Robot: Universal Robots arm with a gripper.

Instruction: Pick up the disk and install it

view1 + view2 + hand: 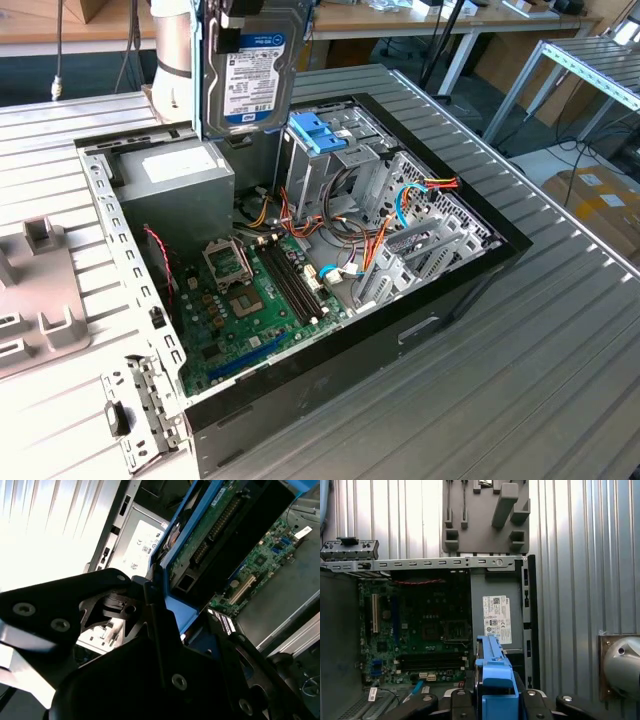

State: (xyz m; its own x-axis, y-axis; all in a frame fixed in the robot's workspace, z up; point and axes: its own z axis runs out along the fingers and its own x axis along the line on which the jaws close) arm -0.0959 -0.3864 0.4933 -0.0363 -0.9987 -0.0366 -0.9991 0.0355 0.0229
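Ribbed metal table [560, 330], open computer case [440, 300]: your gripper [238, 20] clamps the disk [250, 75] upright above the grey power supply [175, 185], pale blue latch [318, 132] and tangled cables [372, 238] close beside.

Case [470, 265] lies open on worktop [560, 380]. Inside: power supply [175, 180] in the far corner at the exterior view's left, motherboard [250, 300] flat on the case floor nearer the camera, drive cage [340, 165] to the exterior view's right of the supply, latch [318, 130] on top of the cage. Disk [250, 70] upright in tool [494, 700], above the case, over the supply-cage gap. Tray [35, 290] on worktop beside the case, exterior view's left.
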